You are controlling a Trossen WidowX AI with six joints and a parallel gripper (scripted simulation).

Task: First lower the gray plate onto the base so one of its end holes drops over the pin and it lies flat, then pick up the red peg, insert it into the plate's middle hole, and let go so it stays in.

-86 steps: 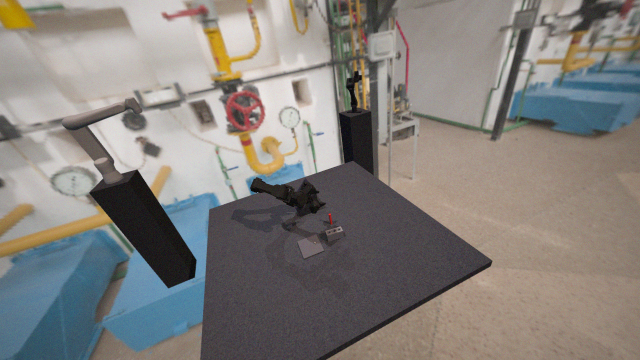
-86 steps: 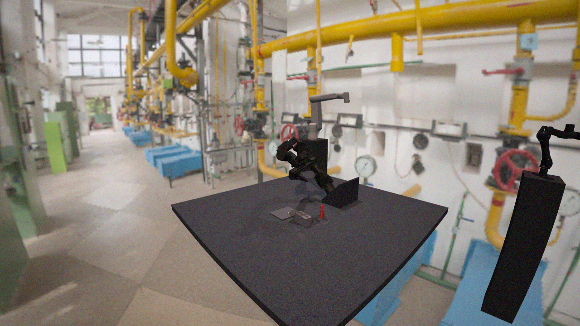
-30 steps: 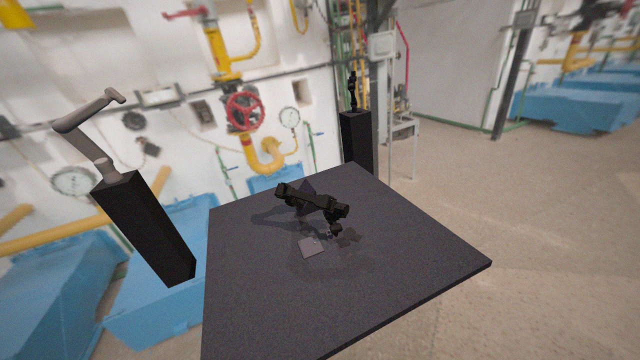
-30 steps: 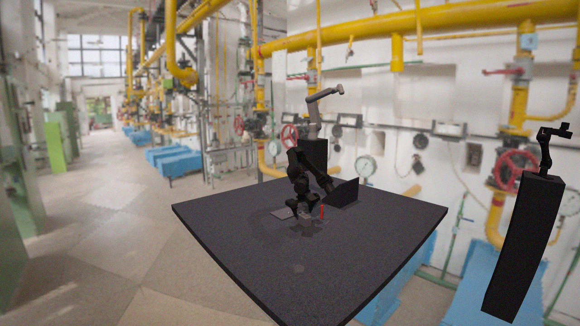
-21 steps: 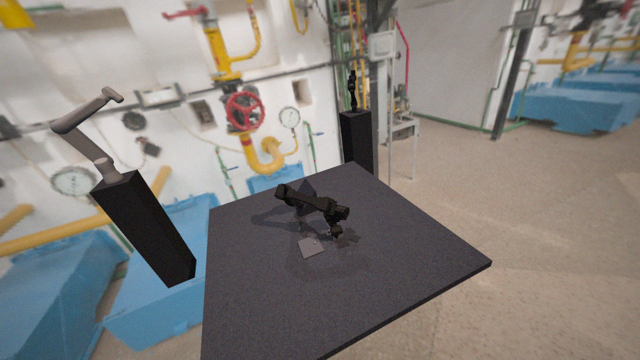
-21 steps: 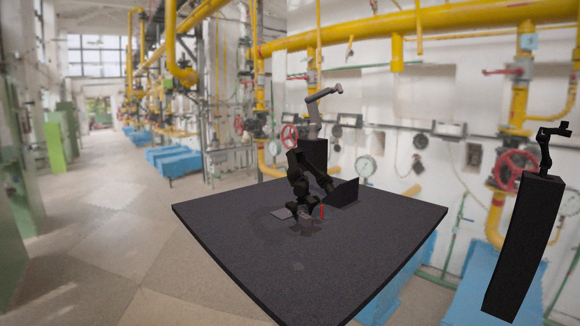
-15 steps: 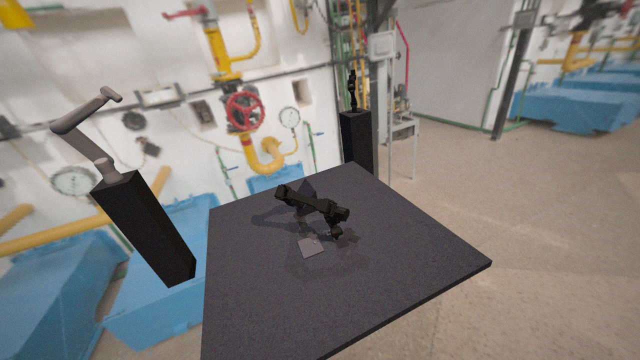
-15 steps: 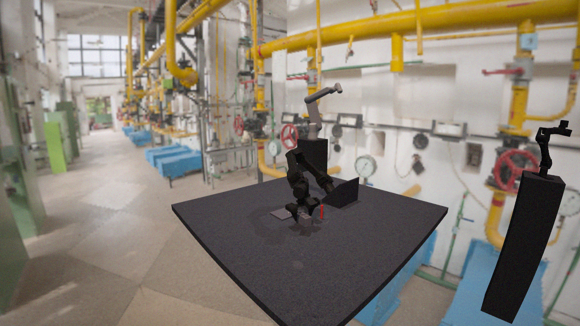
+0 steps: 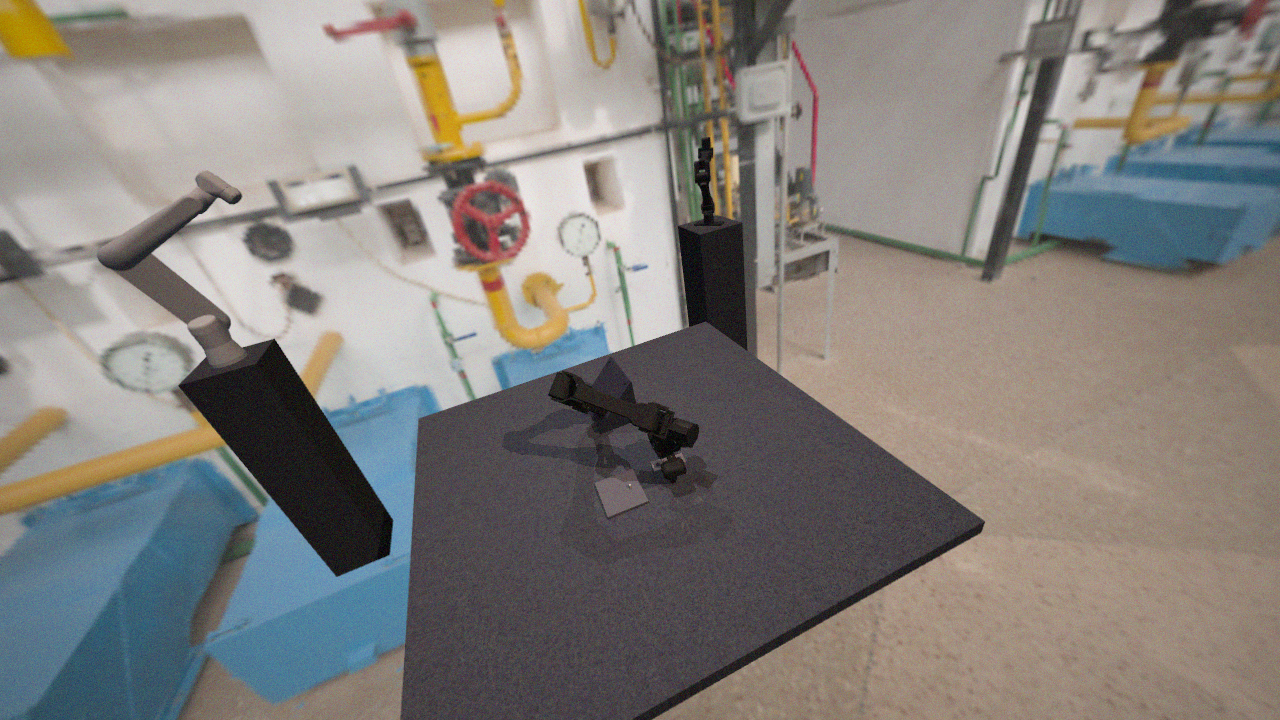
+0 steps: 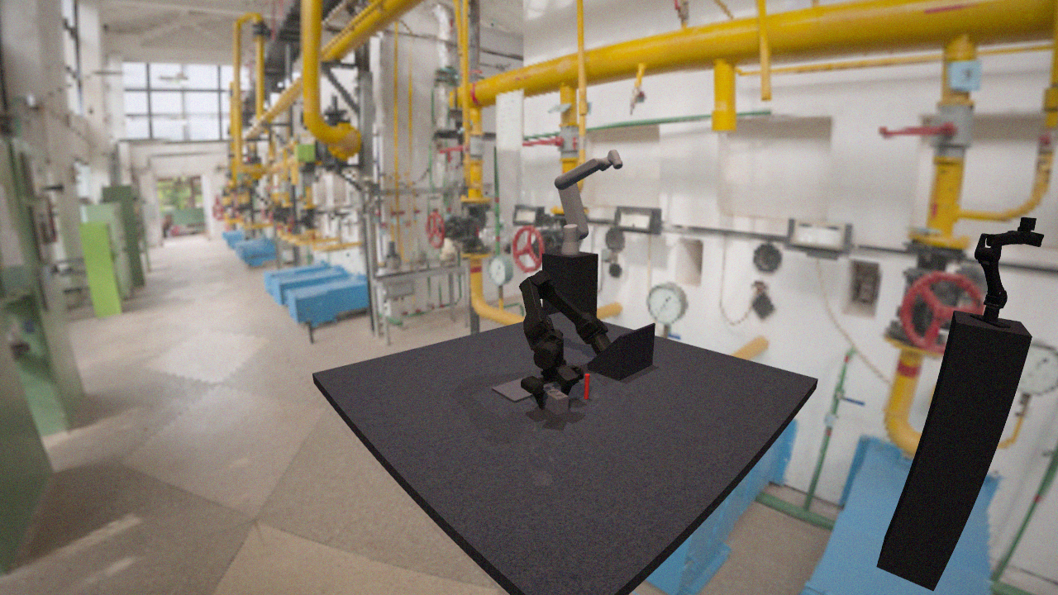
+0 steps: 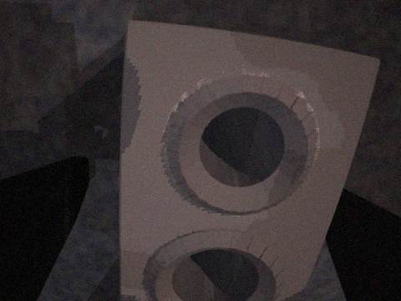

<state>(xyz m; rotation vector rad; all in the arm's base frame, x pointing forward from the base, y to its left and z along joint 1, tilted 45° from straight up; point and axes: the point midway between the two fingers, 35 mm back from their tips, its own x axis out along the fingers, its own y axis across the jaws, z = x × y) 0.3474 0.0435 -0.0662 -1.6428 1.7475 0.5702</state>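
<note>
Directly beneath the gripper (image 10: 549, 390), near the counter (image 9: 716, 573) centre, the gray plate (image 11: 234, 184) lies flat, its long axis running between the fingers, which stand spread wide on either flank and grip nothing. It is a pale bar with countersunk round holes. The base (image 9: 621, 495) lies just beside it toward the near-left corner; the red peg (image 10: 586, 385) stands nearby.

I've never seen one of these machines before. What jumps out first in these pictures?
A black arm bends low over the middle of a dark table, its hand open just above a small gray plate with round holes. A little red peg stands upright right beside it, bright against the dark surface. Behind it all, yellow pipes cross a white wall.
</note>
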